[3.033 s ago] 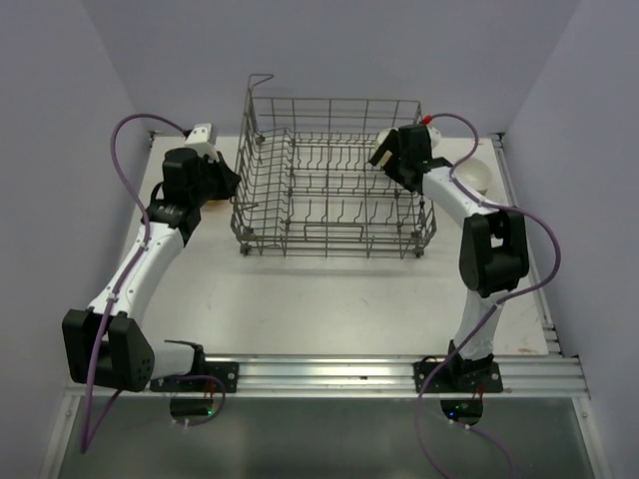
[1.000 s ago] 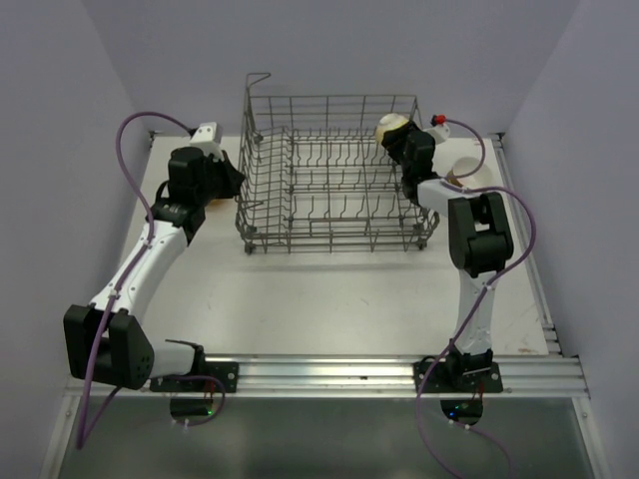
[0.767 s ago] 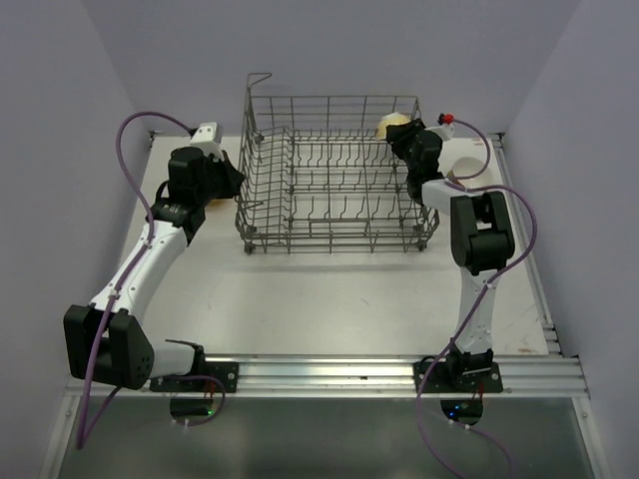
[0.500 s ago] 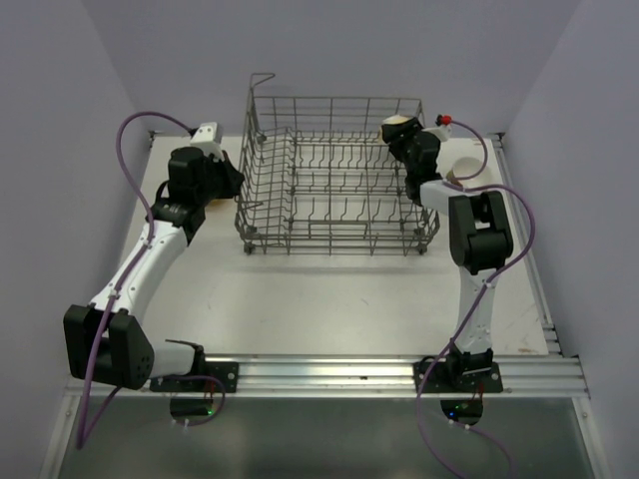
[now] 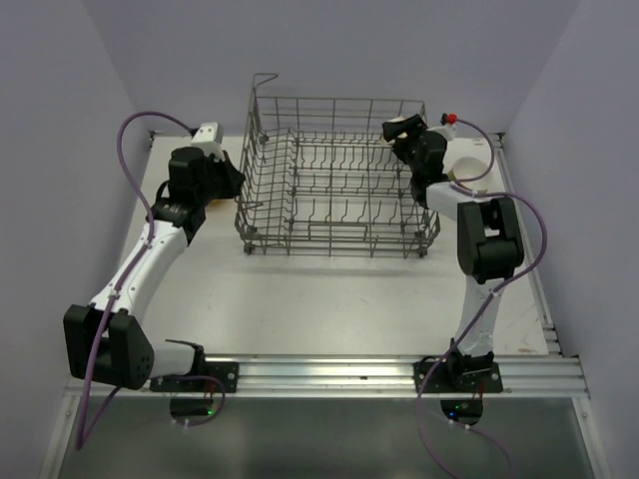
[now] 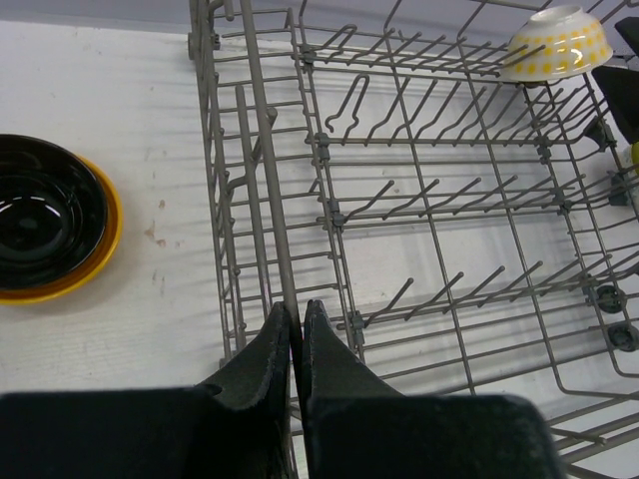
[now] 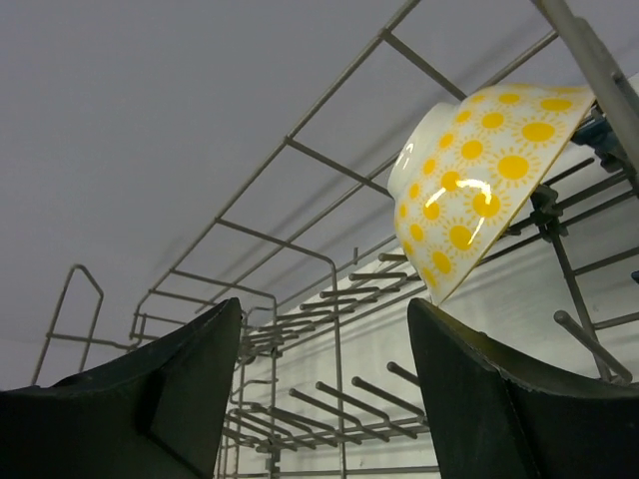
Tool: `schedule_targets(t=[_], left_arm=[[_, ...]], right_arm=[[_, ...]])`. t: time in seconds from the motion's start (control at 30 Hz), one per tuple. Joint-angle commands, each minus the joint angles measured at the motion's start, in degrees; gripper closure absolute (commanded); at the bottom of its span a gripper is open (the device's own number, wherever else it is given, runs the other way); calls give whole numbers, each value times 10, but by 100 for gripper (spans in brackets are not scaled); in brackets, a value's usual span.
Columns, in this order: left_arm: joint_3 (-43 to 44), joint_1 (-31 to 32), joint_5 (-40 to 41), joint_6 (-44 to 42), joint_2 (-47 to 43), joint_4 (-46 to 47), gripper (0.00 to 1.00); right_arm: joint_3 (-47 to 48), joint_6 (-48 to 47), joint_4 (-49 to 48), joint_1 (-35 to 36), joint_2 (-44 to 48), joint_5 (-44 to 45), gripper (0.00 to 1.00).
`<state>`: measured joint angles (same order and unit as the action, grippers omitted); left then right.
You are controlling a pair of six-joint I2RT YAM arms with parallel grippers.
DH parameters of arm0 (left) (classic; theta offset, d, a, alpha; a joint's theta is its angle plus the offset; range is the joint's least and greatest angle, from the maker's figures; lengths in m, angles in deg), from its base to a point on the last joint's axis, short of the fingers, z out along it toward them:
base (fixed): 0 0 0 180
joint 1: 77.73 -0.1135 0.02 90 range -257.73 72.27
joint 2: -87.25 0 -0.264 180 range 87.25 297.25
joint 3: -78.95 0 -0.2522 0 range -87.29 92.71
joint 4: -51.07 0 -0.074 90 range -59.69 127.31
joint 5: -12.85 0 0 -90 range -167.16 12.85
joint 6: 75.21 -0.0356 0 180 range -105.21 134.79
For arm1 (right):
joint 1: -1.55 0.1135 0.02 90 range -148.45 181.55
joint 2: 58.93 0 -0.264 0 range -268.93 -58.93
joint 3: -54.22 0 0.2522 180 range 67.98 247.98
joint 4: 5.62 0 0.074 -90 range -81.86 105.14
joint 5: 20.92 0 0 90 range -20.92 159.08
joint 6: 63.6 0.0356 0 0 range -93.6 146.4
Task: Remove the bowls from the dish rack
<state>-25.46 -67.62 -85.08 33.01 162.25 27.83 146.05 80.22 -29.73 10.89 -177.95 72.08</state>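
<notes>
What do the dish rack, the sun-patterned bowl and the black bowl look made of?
Dish rack: thin grey metal wire, matte, seemingly coated. Sun-patterned bowl: likely glazed ceramic, judging by its sharp glossy highlights; melamine is possible. Black bowl: glossy black, nested in a yellow-orange bowl, mirror-like reflections; probably glazed ceramic too.

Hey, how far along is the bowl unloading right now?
Done: a black bowl in a yellow-orange one sits on the table left of the dish rack, a cream bowl right of it. In hand: left claw pinches the rack wall; right claw is open at the sun-patterned bowl. Left: lifting that one out.
</notes>
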Motion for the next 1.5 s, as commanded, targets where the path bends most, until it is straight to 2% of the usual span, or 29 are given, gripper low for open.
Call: schedule_targets(t=[0.0, 0.27, 0.87, 1.17, 1.47], left_arm=[[9, 21, -63, -43, 8, -15, 100], [10, 21, -63, -38, 7, -17, 100], [9, 22, -72, -35, -3, -16, 100], [9, 22, -79, -35, -6, -15, 100], [9, 27, -77, -41, -6, -15, 100]], right_arm=[[5, -32, 45, -4, 73, 9, 27], [82, -68, 231, 2, 96, 56, 29], [232, -65, 459, 22, 10, 131, 26], [256, -56, 491, 22, -19, 149, 24], [279, -51, 461, 21, -62, 161, 24]])
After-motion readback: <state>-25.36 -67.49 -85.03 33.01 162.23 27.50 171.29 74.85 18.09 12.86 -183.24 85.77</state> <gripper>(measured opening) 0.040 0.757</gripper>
